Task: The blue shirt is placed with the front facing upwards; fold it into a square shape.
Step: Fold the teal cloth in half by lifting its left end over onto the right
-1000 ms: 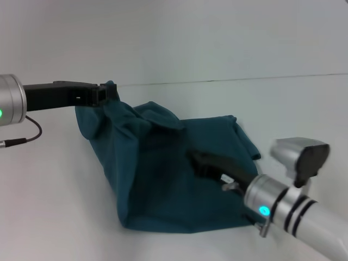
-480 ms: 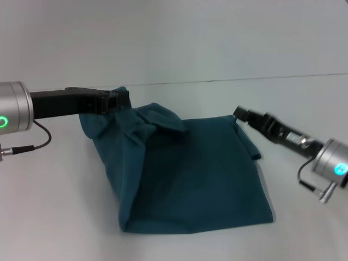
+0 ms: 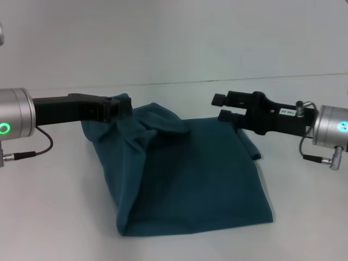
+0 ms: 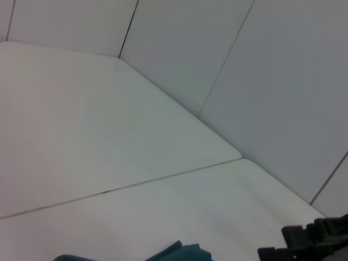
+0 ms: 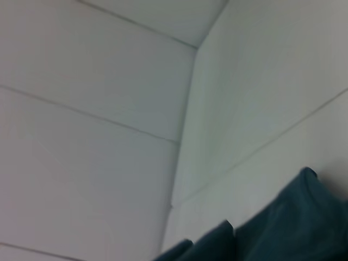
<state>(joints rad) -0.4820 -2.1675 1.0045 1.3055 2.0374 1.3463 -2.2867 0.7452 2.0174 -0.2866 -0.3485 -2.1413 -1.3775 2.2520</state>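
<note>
Right hand (image 3: 220,106) (open) has swung above the blue shirt (image 3: 190,179).

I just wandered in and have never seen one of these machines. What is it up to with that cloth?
It is folding a blue shirt on a white table. The left tool is shut on a far corner of the shirt, holding that part lifted and bunched. The right tool is open, holding nothing, above the shirt's other far corner. The shirt is only partly folded, not yet a neat square.
</note>
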